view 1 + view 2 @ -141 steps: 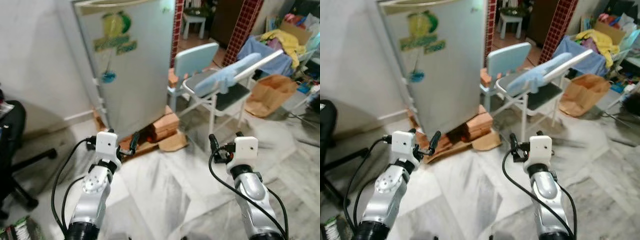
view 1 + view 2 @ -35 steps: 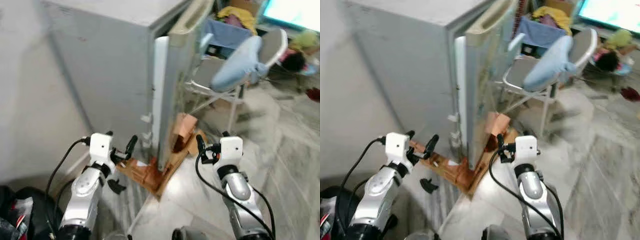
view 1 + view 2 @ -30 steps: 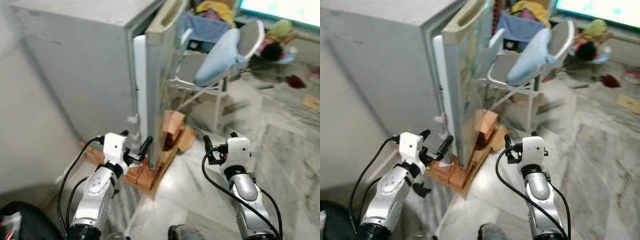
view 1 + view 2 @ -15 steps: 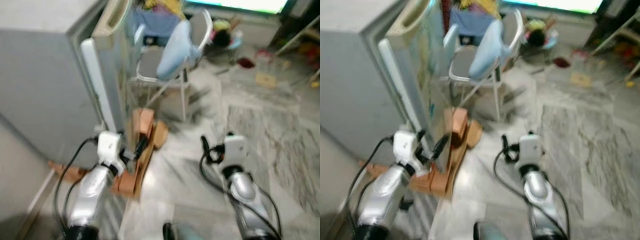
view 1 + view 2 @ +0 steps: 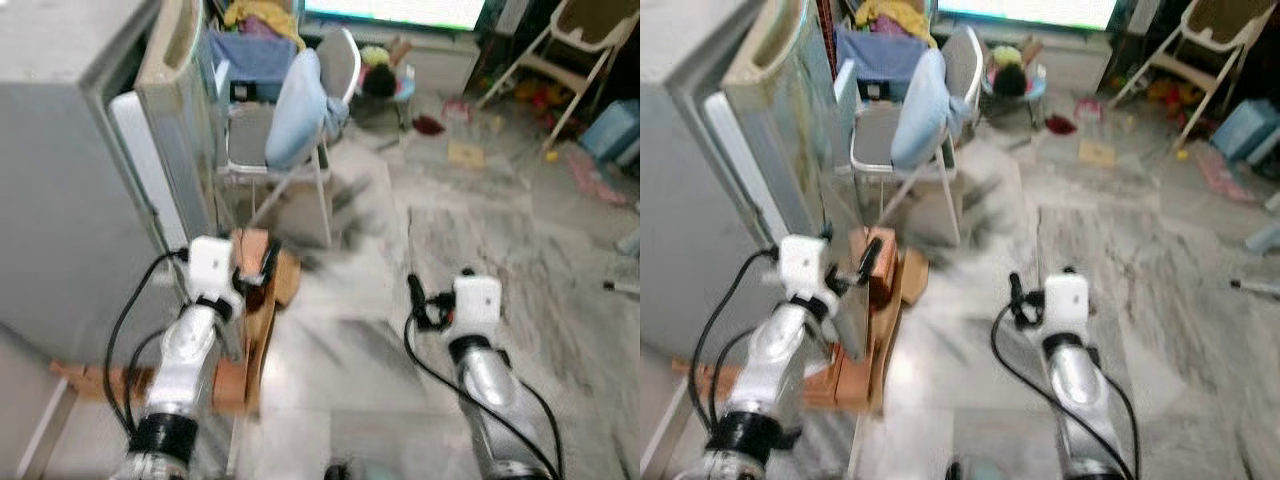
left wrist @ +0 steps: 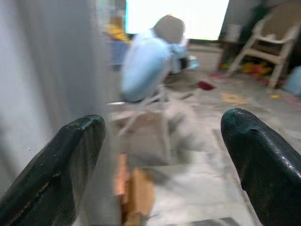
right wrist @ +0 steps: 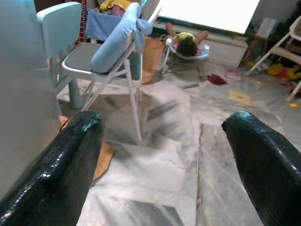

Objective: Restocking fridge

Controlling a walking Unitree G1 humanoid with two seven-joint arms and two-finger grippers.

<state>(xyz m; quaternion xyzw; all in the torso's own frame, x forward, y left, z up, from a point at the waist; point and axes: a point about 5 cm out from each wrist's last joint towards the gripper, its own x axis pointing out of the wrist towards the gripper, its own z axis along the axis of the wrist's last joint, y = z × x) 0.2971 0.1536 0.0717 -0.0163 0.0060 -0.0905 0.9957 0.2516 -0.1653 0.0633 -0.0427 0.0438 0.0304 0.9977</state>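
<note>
The grey fridge (image 5: 60,190) stands at the left on wooden blocks (image 5: 250,345). Its door (image 5: 185,130) is seen edge-on, a white seal strip showing between door and body. My left gripper (image 5: 255,275) is open, held low beside the door's bottom corner; in the left wrist view its fingers (image 6: 61,165) are spread wide with the grey door face close alongside one of them. My right gripper (image 5: 438,292) is open over bare floor to the right, and the right wrist view shows nothing between its fingers (image 7: 268,160).
A folding chair with a light-blue cushion (image 5: 295,105) stands just past the fridge door. A blue-draped pile (image 5: 250,55), toys and a wooden high chair (image 5: 570,40) line the far side. The marble floor (image 5: 500,220) is open to the right.
The camera has swung to the right, so the fridge sits further left in the picture. My left gripper is now closer to the door's lower corner. Both grippers stay open.
</note>
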